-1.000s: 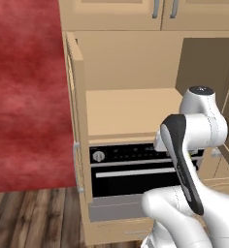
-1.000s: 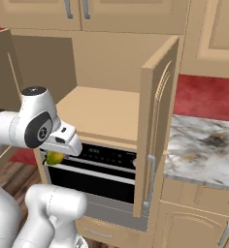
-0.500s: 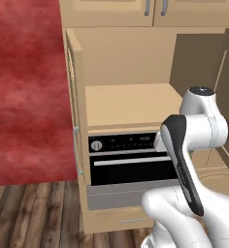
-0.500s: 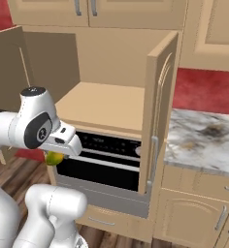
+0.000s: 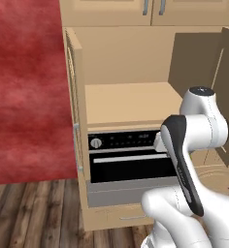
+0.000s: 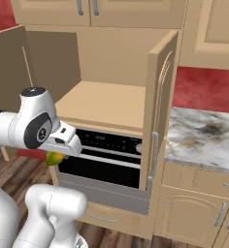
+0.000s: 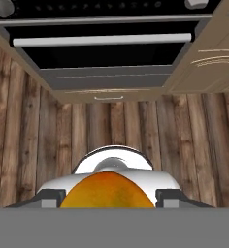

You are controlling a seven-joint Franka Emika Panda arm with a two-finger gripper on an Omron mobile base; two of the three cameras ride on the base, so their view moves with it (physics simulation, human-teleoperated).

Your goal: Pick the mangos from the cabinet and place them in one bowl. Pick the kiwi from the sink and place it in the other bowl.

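A yellow-orange mango [image 7: 106, 192] sits between my gripper's [image 7: 111, 199] two dark fingertips [image 7: 50, 199], and the gripper is shut on it. In the right base view the same mango [image 6: 54, 158] shows as a yellow-green lump under my hand, held low in front of the oven. The cabinet [image 5: 131, 101] stands ahead of me with both panelled doors swung open and its plain tan shelf [image 6: 106, 102] bare. My hand points down at the wooden floor.
A black built-in oven [image 5: 128, 157] with a steel handle [image 7: 102, 39] sits under the cabinet shelf. The open right door [image 6: 160, 101] juts toward me. A marble counter [image 6: 204, 138] lies to the right, a red wall [image 5: 24, 87] to the left, and wooden floor [image 7: 111, 131] below.
The whole picture has shifted, so the camera has moved with the base; more of the marble counter shows at right. The gripper keeps its hold on the mango.
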